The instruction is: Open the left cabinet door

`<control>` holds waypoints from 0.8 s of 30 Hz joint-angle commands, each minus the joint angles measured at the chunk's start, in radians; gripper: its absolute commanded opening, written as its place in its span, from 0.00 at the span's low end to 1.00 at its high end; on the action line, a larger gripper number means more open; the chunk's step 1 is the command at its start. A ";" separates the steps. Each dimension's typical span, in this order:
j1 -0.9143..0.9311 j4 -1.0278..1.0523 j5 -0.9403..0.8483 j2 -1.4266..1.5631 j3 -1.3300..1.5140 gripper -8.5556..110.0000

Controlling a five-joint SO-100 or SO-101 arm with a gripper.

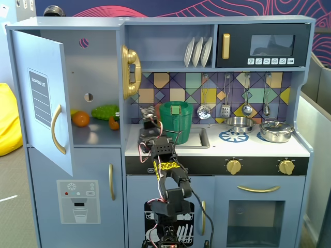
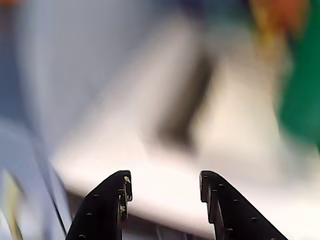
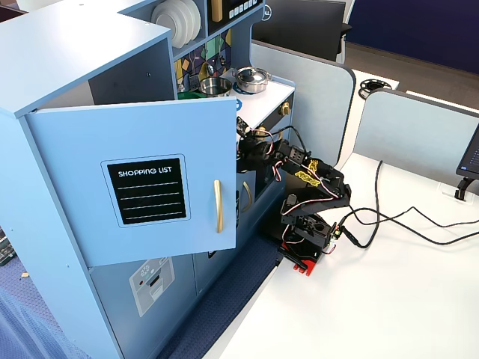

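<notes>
The left cabinet door (image 1: 41,98) is light blue with a black "SHOPPING LIST" panel and a vertical gold bar handle (image 1: 57,129). It stands swung wide open, as the other fixed view also shows (image 3: 142,187), with its handle (image 3: 218,206) near the free edge. My gripper (image 1: 149,120) is at the counter's left end, right of the open cabinet and apart from the door. In the wrist view my gripper (image 2: 165,187) is open and empty, and the scene behind it is blurred. It is partly hidden behind the door's edge (image 3: 244,148).
An orange (image 1: 80,119) and a green toy (image 1: 105,112) lie inside the open cabinet. A green pot (image 1: 176,121) stands in the sink. A gold phone (image 1: 130,72) hangs on the wall. The dispenser door (image 1: 77,201) is below. Cables (image 3: 397,217) cross the white table.
</notes>
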 commanded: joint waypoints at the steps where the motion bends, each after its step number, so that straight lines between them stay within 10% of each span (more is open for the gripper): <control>1: 0.112 0.305 0.089 0.035 -0.038 0.14; 24: 0.225 0.430 0.279 0.460 0.821 0.14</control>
